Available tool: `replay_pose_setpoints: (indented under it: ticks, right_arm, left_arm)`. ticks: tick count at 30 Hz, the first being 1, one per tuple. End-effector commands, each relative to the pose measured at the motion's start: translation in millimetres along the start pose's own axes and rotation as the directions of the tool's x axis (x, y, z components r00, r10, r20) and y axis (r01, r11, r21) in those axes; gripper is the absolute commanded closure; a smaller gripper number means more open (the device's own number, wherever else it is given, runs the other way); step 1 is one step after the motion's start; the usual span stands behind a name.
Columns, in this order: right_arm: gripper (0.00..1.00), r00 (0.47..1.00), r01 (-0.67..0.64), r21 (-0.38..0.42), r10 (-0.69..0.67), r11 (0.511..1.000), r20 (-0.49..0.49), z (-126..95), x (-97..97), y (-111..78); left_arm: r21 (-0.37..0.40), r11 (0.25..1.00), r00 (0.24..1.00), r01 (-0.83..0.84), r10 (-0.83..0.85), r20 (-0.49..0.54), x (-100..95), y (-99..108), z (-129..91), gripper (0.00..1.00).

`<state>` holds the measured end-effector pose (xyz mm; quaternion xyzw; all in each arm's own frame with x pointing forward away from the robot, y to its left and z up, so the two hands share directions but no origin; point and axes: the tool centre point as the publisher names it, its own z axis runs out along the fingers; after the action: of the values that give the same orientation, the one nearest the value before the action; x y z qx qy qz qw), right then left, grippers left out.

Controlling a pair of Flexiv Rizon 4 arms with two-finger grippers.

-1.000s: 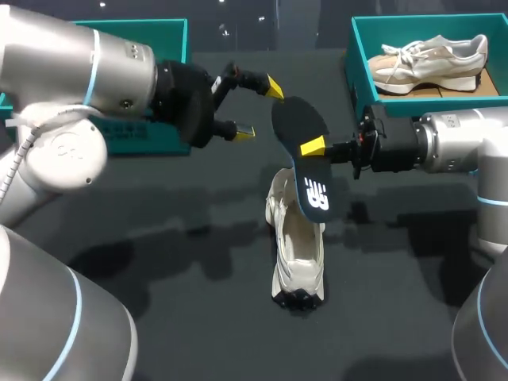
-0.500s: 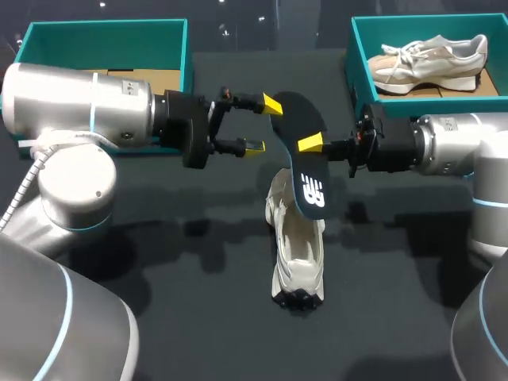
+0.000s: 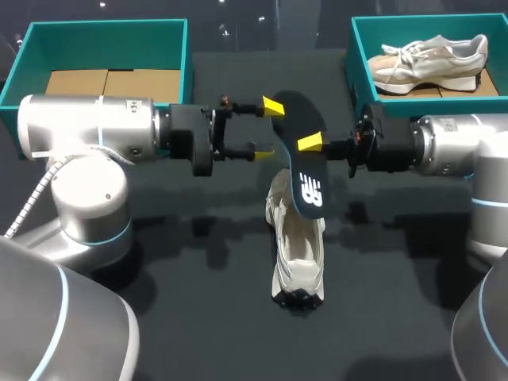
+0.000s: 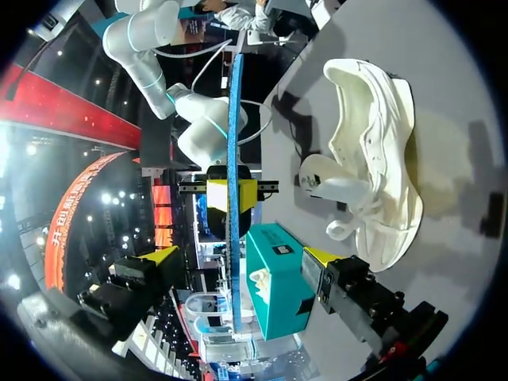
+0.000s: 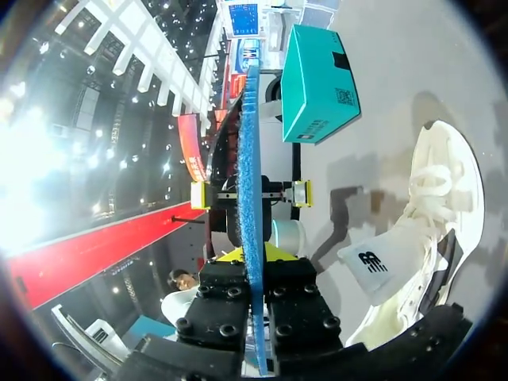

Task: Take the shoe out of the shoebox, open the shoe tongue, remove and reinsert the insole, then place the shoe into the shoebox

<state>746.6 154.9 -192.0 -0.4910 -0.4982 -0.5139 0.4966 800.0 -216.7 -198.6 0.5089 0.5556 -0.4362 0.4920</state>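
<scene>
Because the insole (image 3: 305, 155) is thin, light and bends easily, I judge the edge near its middle the best hold, and there the right gripper (image 3: 313, 144) pinches it, above the shoe (image 3: 298, 254). The left gripper (image 3: 268, 128) is open, fingers either side of its far end. The insole lies roughly level, long axis running away from me, logo end toward the shoe.

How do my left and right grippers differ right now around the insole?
The right gripper is shut on the insole, pinching its edge near the middle. The left gripper is open, its fingers straddling the insole's end farther from the shoe, with gaps on both sides. So the right gripper alone carries the insole, and the left gripper holds nothing. Both point level toward each other.
</scene>
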Motion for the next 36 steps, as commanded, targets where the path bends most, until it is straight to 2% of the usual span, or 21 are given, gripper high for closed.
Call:
replay_pose_setpoints:
  ticks: [1,4,5,6,18,21,25,32,33,36]
  right_arm:
    - [1.0,1.0,-0.006,-0.021,0.006,1.0,0.019,10,5.5,-2.7]
    - [1.0,1.0,-0.009,-0.021,0.01,1.0,0.027,13,4.7,-2.5]
    - [1.0,1.0,-0.011,-0.019,0.012,1.0,0.027,14,4.4,-2.8]
    - [1.0,1.0,-0.015,-0.016,0.015,1.0,0.024,15,4.1,-3.0]
    - [1.0,1.0,-0.029,-0.026,0.029,0.999,-0.001,15,1.4,-3.9]
    - [1.0,1.0,-0.028,-0.035,0.027,0.999,-0.007,14,0.3,-2.9]
    - [1.0,1.0,-0.023,-0.056,0.022,0.998,-0.009,13,-0.1,-1.6]
    - [1.0,1.0,-0.017,-0.059,0.016,0.998,-0.014,13,-0.2,-1.0]
    - [1.0,1.0,-0.016,-0.058,0.016,0.998,-0.014,13,0.0,-1.1]
    - [1.0,1.0,-0.016,-0.053,0.015,0.998,-0.013,14,0.4,-1.5]
  left_arm:
    - [0.005,1.0,1.0,-0.002,0.002,0.012,1.1,0,17,0.13]
    - [0.004,1.0,1.0,-0.005,0.005,0.015,0.1,0,22,0.28]
    - [0.002,1.0,1.0,-0.007,0.007,0.017,-0.1,1,24,0.42]
    - [0.0,1.0,1.0,-0.005,0.005,0.022,-0.4,2,25,0.51]
    - [0.001,1.0,0.999,-0.008,0.008,0.05,-4.3,2,32,0.58]
    - [-0.001,1.0,0.999,-0.009,0.009,0.053,-4.7,2,33,0.65]
    - [-0.001,1.0,0.998,-0.01,0.01,0.055,-5.2,0,35,0.65]
    - [-0.001,1.0,0.998,-0.016,0.016,0.054,-6.2,-3,36,0.72]
    - [-0.002,1.0,0.998,-0.016,0.017,0.053,-6.0,-3,36,0.74]
    - [-0.004,1.0,0.999,-0.015,0.016,0.051,-4.8,-3,37,1.0]
